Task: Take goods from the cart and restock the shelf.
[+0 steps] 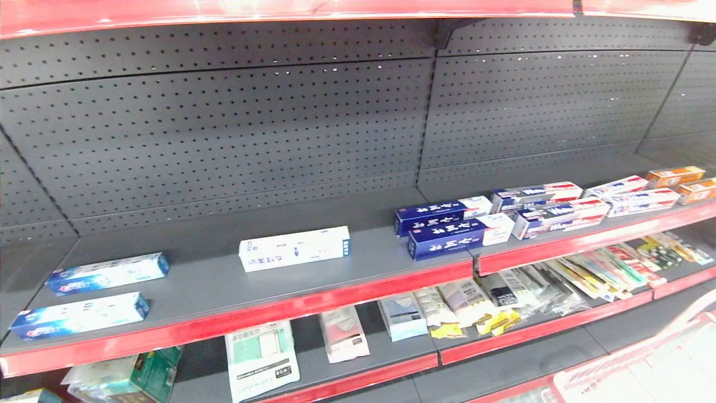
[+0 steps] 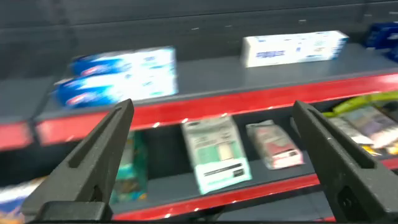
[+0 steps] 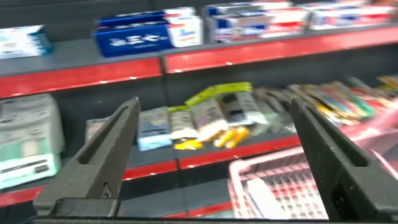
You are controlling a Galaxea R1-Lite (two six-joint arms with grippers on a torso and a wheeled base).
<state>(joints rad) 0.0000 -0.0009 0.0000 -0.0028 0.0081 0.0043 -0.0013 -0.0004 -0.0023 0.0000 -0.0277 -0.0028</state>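
Observation:
The grey shelf [image 1: 212, 282] with a red front edge carries toothpaste boxes: two light blue ones [image 1: 107, 273] at the left, a white one [image 1: 294, 248] in the middle and two dark blue ones [image 1: 453, 224] to the right. The pink wire cart [image 1: 643, 364] stands at the lower right, also seen as the cart [image 3: 292, 186] beneath my right gripper. My left gripper [image 2: 212, 106] hangs open and holds nothing, facing the light blue boxes [image 2: 118, 74] and the white box [image 2: 295, 48]. My right gripper [image 3: 214, 102] is open too, in front of the dark blue boxes [image 3: 149, 36].
Red-and-white boxes [image 1: 559, 210] and orange boxes [image 1: 677, 178] fill the shelf's right end. The lower shelf holds white packets [image 1: 260, 358], pouches [image 1: 447, 308] and toothbrush packs [image 1: 604, 268]. Bare shelf lies between the light blue and white boxes. A perforated back wall rises behind.

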